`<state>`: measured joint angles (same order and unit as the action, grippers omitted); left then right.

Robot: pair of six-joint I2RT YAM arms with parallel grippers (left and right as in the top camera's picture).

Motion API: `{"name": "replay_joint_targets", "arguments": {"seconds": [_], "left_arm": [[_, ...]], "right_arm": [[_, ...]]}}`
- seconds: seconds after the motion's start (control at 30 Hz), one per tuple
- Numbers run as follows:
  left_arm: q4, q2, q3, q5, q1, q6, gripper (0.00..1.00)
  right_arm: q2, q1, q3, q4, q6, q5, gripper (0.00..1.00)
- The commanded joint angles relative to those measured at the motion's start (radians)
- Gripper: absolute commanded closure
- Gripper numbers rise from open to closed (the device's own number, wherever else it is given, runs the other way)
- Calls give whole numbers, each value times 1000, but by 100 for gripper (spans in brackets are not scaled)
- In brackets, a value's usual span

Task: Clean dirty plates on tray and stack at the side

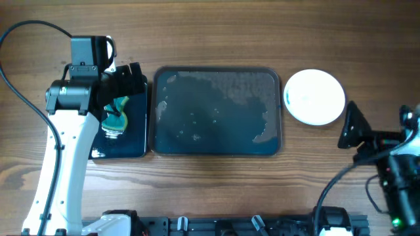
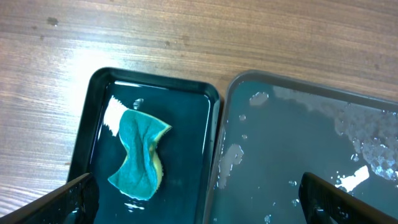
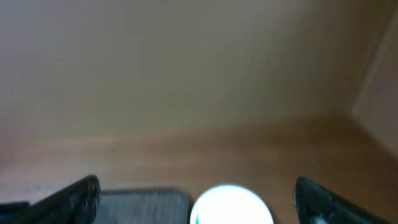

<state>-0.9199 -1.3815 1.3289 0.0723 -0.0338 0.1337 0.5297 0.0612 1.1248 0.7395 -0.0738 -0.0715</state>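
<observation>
Since the white plates point(image 1: 315, 97) sit on the worktop point(image 1: 216, 26) at the big tray's point(image 1: 216, 124) three o'clock, with none left inside it, I judge the right arm the nearer one. The pile lies toward ten o'clock of the right pincer point(image 1: 351, 128), whose fingers stand apart on nothing. My left pincer point(image 2: 199, 199), likewise spread and empty, hangs over the sponge point(image 2: 140, 155) in the small black tray point(image 2: 155, 84) (nine o'clock of the big one), well apart from the plates.
</observation>
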Motion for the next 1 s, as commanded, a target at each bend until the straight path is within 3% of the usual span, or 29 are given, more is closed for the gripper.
{"name": "replay_joint_targets", "arguments": {"seconds": [0.0, 0.2, 0.37, 0.73, 0.97], "left_arm": [[2, -4, 3, -16, -3, 13, 0], [2, -4, 3, -16, -3, 13, 0], [2, -4, 3, -16, -3, 13, 0], [2, -4, 3, -16, -3, 13, 0], [2, -4, 3, -16, -3, 13, 0]], "right_arm": [[-138, -3, -291, -220, 112, -165, 0], [-336, -3, -725, -606, 70, -298, 0], [-473, -3, -927, -696, 40, -296, 0], [-526, -3, -1093, -769, 39, -297, 0], [-526, -3, -1120, -771, -64, -296, 0]]}}
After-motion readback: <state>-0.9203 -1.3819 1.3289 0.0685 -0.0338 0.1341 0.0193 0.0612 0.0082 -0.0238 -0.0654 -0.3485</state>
